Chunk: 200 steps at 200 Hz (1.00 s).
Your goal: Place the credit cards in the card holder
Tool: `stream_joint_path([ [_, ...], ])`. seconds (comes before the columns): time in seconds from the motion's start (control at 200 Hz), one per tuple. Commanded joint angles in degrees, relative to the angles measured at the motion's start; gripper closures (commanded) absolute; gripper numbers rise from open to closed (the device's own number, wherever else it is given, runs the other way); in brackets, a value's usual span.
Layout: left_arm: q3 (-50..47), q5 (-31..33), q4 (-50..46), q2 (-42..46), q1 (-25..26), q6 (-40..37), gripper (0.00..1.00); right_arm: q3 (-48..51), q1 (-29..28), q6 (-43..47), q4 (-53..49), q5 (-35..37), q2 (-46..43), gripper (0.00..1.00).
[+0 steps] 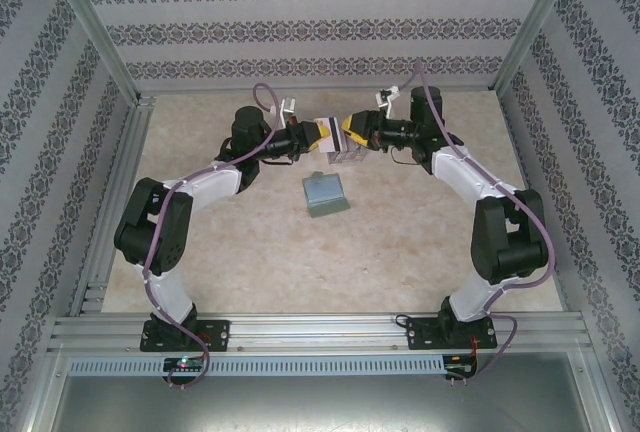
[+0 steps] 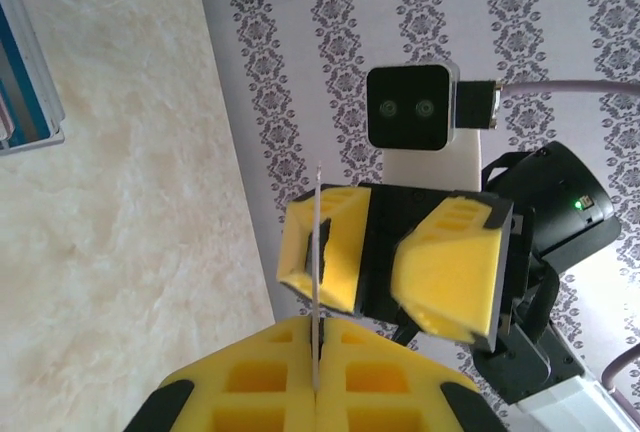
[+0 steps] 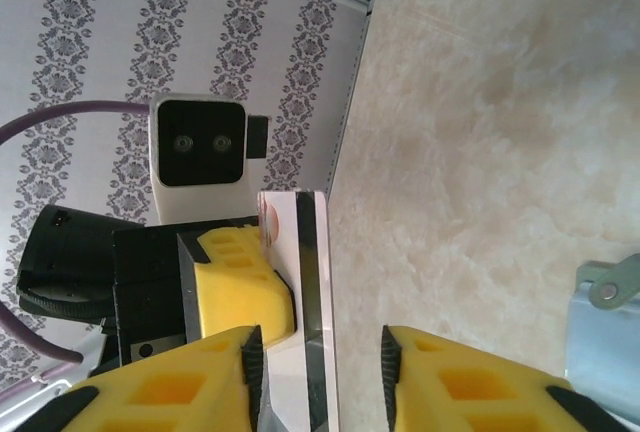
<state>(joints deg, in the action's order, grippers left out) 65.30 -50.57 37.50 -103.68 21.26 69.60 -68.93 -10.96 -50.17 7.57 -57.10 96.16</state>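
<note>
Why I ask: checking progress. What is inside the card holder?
The card holder lies open on the table with its light-blue inside showing. I see no card in its clear sleeve. Some credit cards are outside it, pinched edge-on in the shut left gripper.

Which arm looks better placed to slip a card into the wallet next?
Left, probably. The left claw is shut on a card, while the right claw stands open. The wallet lies on the table, a little nearer the arms' bases than both claws.

Open table (image 1: pixel 300 262) lies on every side of the card holder (image 1: pixel 327 195)
</note>
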Motion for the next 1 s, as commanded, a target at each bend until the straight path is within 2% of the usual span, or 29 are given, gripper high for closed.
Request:
stream_joint_path([
  [0.0, 2.2, -3.1, -2.2, 0.9, -0.6, -3.4, 1.0, -1.4, 0.1, 1.9, -1.3, -3.0, 0.3, 0.59],
  [0.205, 4.1, -5.8, -4.1, 0.8, -0.5, -4.6, 1.0, -2.5, -1.1, 2.3, -2.4, -4.7, 1.9, 0.58],
  [0.335, 4.6, -6.1, -4.9, 1.0, -0.5, -5.4, 1.0, -3.3, -2.2, 2.4, -3.1, -5.7, 2.2, 0.63],
  [0.585, 4.6, -6.3, -6.8, 0.8, -0.5, -6.7, 1.0, -3.1, -2.3, 3.2, -3.7, -6.1, 1.4, 0.93],
  [0.62, 4.8, -6.1, -7.7, 0.8, -0.7, -7.4, 0.93, -2.8, -2.2, 3.2, -3.7, -6.1, 1.3, 0.96],
  [0.684, 5.5, -5.6, -12.0, 1.0, -0.9, -10.7, 0.68, -2.0, -2.1, 3.7, -4.2, -5.5, 0.6, 0.98],
  [0.729, 6.2, -4.5, -17.4, 1.5, -1.4, -14.8, 0.61, -1.4, -1.9, 4.2, -4.9, -4.6, 0.0, 0.99],
  [0.824, 7.6, 0.8, -31.7, 3.0, -2.9, -26.1, 0.56, 0.9, -1.5, 6.7, -8.5, -1.6, -1.8, 1.0],
  [0.899, 9.0, 5.7, -41.5, 2.8, -4.1, -33.3, 0.56, 2.8, -2.9, 9.9, -13.8, 4.2, -3.4, 1.0],
  [0.994, 9.7, 8.6, -46.3, 0.9, -5.1, -37.2, 0.56, 4.9, -7.7, 12.9, -18.2, 14.3, -4.4, 1.0],
])
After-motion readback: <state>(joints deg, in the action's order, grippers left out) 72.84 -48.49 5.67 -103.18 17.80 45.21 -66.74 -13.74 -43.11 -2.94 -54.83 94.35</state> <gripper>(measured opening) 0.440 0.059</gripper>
